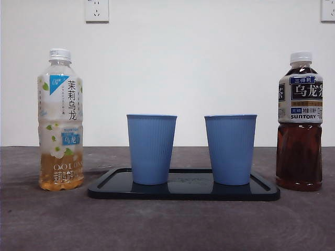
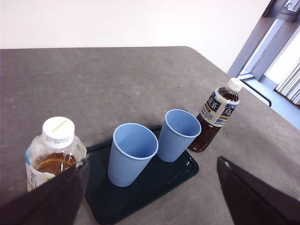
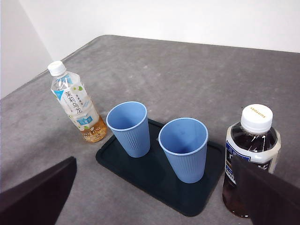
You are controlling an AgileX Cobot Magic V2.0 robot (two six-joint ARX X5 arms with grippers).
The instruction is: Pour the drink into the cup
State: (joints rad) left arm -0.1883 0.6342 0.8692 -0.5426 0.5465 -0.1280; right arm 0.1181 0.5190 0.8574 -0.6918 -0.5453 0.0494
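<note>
Two blue ribbed cups stand upright on a black tray [image 1: 261, 191]: the left cup [image 1: 151, 149] and the right cup [image 1: 230, 149]. A jasmine oolong bottle [image 1: 60, 120], white-capped and about a quarter full of pale tea, stands left of the tray. A dark Suntory oolong bottle [image 1: 299, 123], capped and mostly full, stands right of it. My left gripper [image 2: 150, 197] hangs open above the pale bottle [image 2: 54, 152] side. My right gripper [image 3: 159, 197] is open above the dark bottle [image 3: 251, 154] side. Neither gripper shows in the front view.
The grey table [image 1: 167, 225] runs back to a white wall with power sockets [image 1: 97, 10]. In the left wrist view the table's far corner [image 2: 197, 51] and a window frame [image 2: 262, 47] lie beyond the dark bottle.
</note>
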